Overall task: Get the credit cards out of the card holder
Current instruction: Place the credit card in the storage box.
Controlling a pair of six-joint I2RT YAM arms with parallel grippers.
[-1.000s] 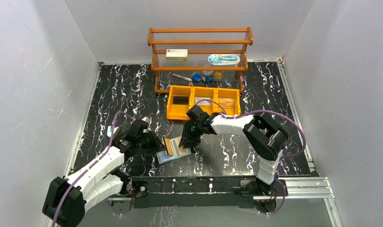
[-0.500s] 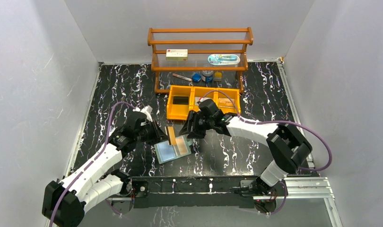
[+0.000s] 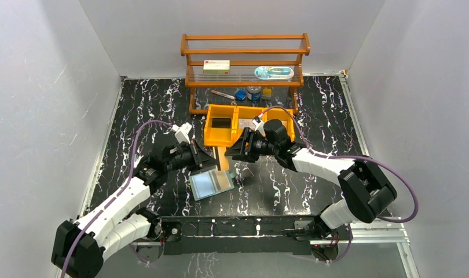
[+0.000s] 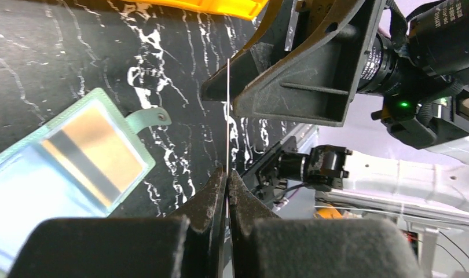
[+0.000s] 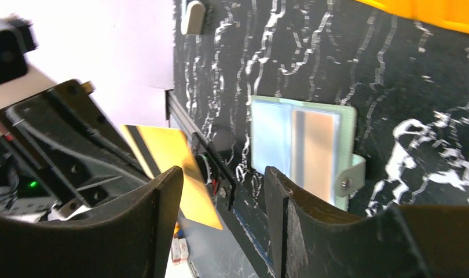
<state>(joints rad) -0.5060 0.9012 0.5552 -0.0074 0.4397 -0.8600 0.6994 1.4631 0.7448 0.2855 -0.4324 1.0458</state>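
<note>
The sage-green card holder (image 3: 211, 183) lies open and flat on the table, snap tab to the right. A tan striped card (image 4: 88, 147) still sits in its pocket. My left gripper (image 3: 211, 160) is shut on an orange-tan credit card (image 3: 221, 157) and holds it on edge above the holder's far side. In the left wrist view that card (image 4: 227, 116) is a thin line rising from my shut left gripper (image 4: 227, 174). My right gripper (image 3: 234, 152) is open and faces the card from the right. In the right wrist view the card (image 5: 169, 162) reaches beside its left finger, untouched.
Orange three-compartment bins (image 3: 220, 139) stand just behind both grippers, holding flat items. A wooden shelf (image 3: 244, 53) at the back carries a white box with a red label (image 3: 216, 67) and small objects. White walls close in the left and right sides.
The left gripper has pulled the orange-tan card out of the card holder and lifted it up and away. The right gripper has opened and drawn back toward the bins.
</note>
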